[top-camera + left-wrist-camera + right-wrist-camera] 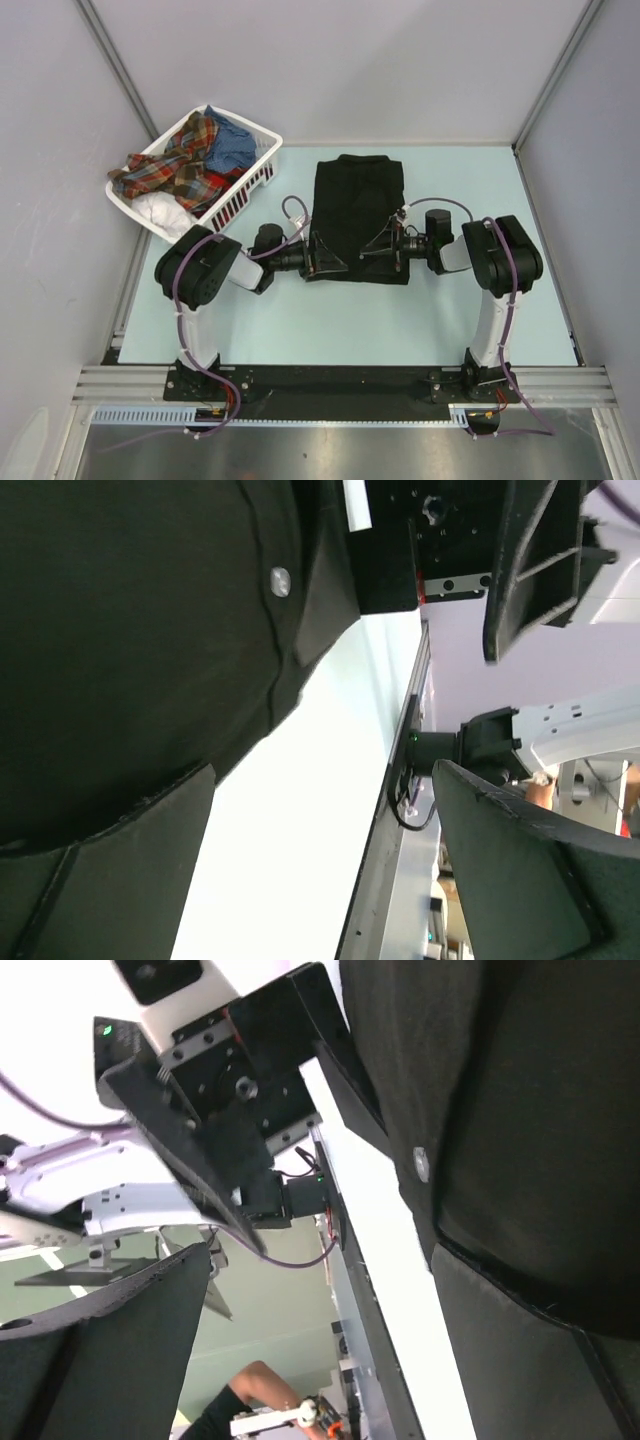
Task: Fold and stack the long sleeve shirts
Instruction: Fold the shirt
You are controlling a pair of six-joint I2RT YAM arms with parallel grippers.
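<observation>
The worktop [440, 320] carries 1 garment laid out: the black shirt [358, 205], lying at its centre as a tall flat rectangle, already narrowed. We judge the step in hand to be a further fold from the near edge.

The white basket [248, 192] stands well apart at the far left. It holds the plaid shirt [180, 165], the blue shirt [230, 148] and a white shirt [160, 212], all unfolded.

The left tool [327, 262] sits at the near-left corner of the black shirt and the right tool [385, 250] at the near-right corner. Both are turned sideways and facing each other. Both tools are spread wide – neither pinches cloth. In each wrist view 1 finger lies against the fabric and the other stands free above the worktop.

To do this step well, we advise:
- Close both tools together, so the edge rises level.
- Catch every layer at each corner; a missed layer will trail.
- Keep the 2 corners evenly apart while carrying them over.

A shirt button [280, 580] lies near the left tool – grip clear of it.
</observation>
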